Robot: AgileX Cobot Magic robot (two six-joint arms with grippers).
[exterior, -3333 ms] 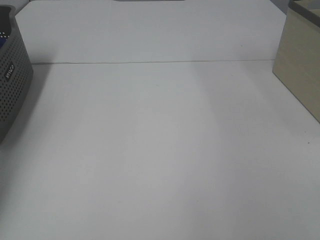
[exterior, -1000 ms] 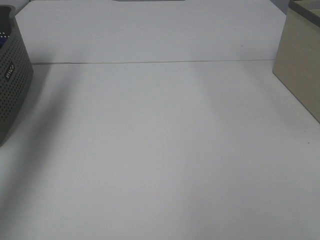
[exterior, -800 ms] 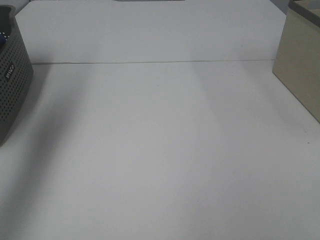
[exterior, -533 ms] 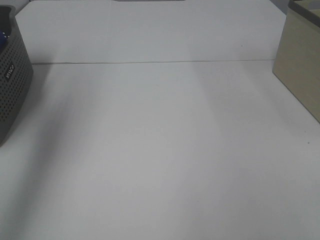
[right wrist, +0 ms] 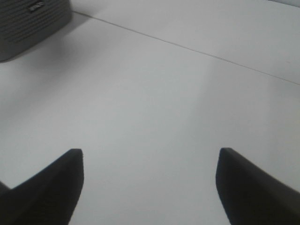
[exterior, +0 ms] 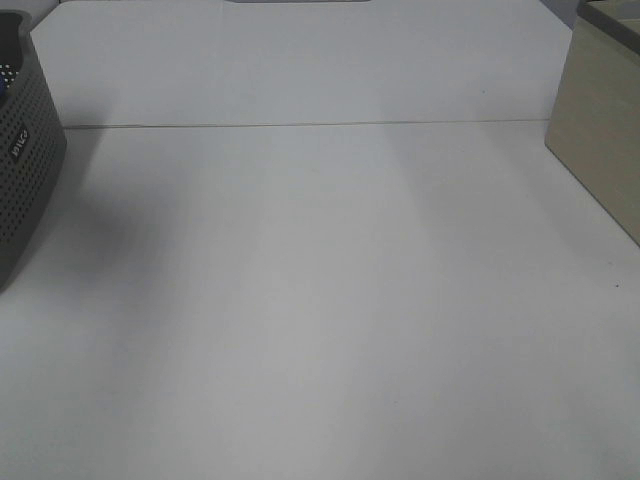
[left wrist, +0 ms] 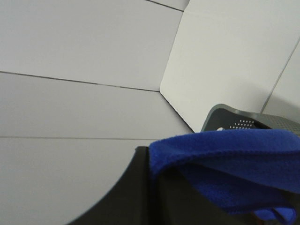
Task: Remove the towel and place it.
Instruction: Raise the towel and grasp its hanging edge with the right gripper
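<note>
Overhead, a grey perforated plastic basket (exterior: 25, 150) shows at the left edge of the white tabletop (exterior: 320, 300). At the left wrist, the left gripper (left wrist: 157, 185) is clamped on the royal-blue plush towel (left wrist: 225, 159), seemingly raised over that basket; placing remains. At the right wrist, the right gripper (right wrist: 150, 183) gapes wide, empty.

Grey basket (exterior: 25, 170), beige box (exterior: 600, 130), white table (exterior: 320, 300)

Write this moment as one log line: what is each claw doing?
left gripper: shut on blue towel, near grey perforated basket | right gripper: open, empty, over white table | placement: not yet done
</note>
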